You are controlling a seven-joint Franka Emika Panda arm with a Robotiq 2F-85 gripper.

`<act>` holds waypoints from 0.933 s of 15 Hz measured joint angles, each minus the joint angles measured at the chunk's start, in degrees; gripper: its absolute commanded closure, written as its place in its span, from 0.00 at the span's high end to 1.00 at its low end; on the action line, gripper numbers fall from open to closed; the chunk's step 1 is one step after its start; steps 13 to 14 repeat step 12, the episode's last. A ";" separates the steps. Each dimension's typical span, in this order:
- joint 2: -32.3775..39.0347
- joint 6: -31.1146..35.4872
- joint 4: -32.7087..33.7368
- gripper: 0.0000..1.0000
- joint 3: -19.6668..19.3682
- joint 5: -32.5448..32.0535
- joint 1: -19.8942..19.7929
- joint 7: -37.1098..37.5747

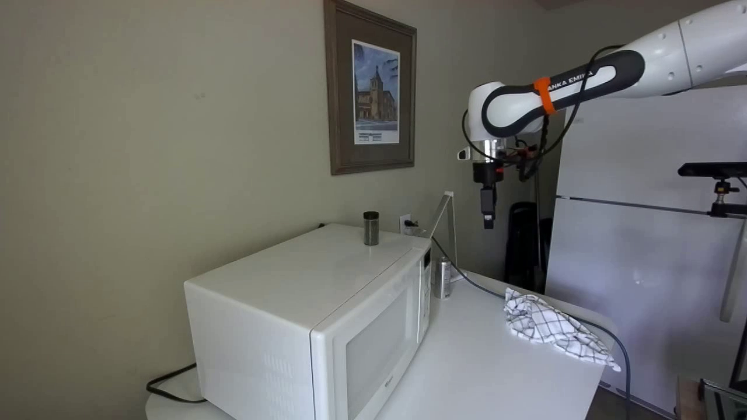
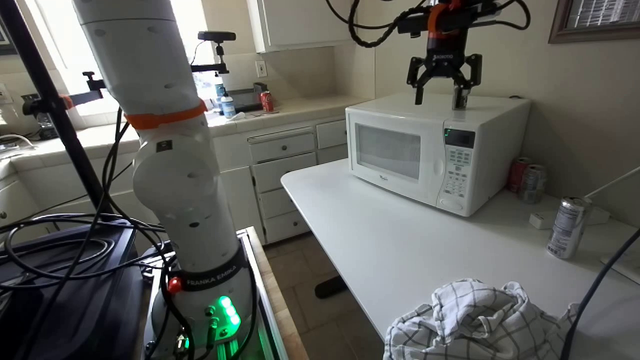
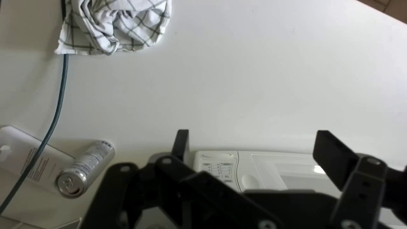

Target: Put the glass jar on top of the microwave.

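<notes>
The small dark glass jar [image 1: 371,228] stands upright on the flat top of the white microwave [image 1: 292,280], near its front right corner. In an exterior view the jar [image 2: 461,98] shows partly behind one finger. The microwave [image 2: 390,150] stands on the white table with its door shut. My gripper [image 1: 488,221] hangs above the table, in front of the microwave and apart from the jar. Its fingers point down, wide apart and empty, also in an exterior view [image 2: 438,99]. In the wrist view the open gripper [image 3: 254,140] frames the control panel; I cannot make out the jar there.
A slim metallic can [image 2: 568,227] stands by a white bracket [image 1: 449,221] beside the microwave. More cans [image 2: 532,184] stand near the wall. A checked cloth [image 2: 465,320] and a dark cable [image 3: 60,95] lie on the table [image 2: 400,240].
</notes>
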 measured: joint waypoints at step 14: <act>-25.59 11.42 -28.16 1.00 -4.25 -0.48 -1.03 -4.32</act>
